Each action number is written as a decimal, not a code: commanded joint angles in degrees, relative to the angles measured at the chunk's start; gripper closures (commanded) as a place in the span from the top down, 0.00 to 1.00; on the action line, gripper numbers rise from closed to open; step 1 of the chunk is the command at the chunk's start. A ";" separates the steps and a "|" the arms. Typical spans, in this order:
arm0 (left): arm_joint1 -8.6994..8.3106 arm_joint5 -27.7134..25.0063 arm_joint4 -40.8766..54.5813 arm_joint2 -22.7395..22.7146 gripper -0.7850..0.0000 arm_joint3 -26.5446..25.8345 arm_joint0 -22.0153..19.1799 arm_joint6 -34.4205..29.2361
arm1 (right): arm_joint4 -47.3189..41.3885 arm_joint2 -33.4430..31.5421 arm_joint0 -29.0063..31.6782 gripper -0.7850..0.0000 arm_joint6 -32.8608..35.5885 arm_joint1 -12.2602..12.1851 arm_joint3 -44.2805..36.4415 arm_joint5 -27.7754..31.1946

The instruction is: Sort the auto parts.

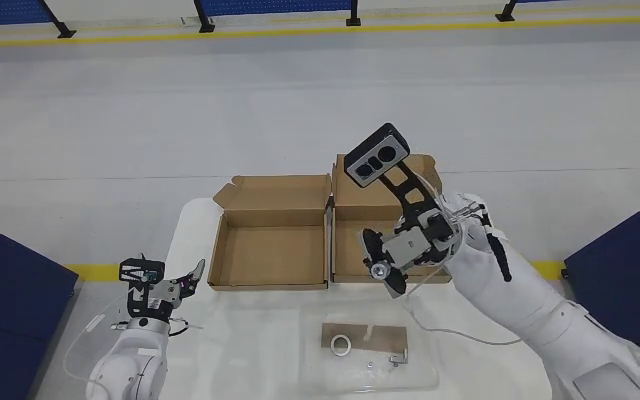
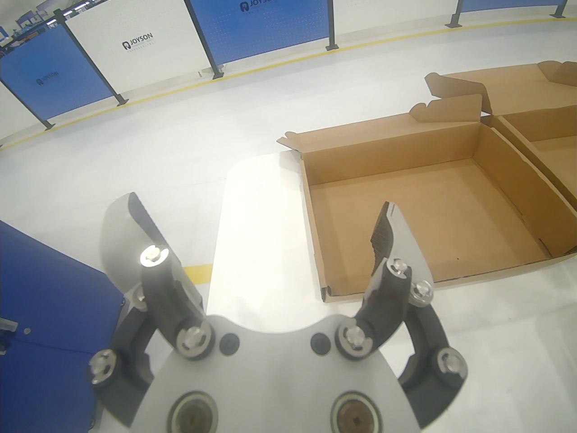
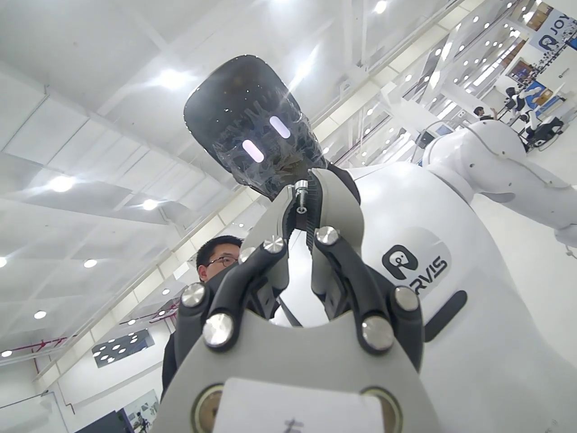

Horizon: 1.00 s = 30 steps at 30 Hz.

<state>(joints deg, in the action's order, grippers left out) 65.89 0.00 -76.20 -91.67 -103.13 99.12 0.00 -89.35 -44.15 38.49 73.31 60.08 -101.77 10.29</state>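
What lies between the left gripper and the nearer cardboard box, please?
Bare table separates the left gripper from the box, per the left wrist view.

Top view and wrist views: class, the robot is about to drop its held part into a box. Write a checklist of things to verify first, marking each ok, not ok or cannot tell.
1. Grip: right gripper shut on the small metal part: ok.
2. Aim: right gripper pointing down at a box: not ok; it points upward.
3. Target: left box open, floor bare: ok.
4. Target: right box floor free: cannot tell; the arm covers part of it.
5. Other hand: left gripper open, holding nothing, beside the left box: ok.
6. Next part: white ring lying in front of the boxes: ok.
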 commanded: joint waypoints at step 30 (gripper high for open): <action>0.00 0.00 0.00 0.00 1.00 0.00 0.00 0.00 | -4.88 -3.03 5.04 0.00 1.57 2.64 -3.26 0.01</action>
<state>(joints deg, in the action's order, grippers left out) 65.89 0.00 -76.20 -91.67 -103.13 99.12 0.00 -94.04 -47.11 43.41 74.76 62.51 -105.03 10.42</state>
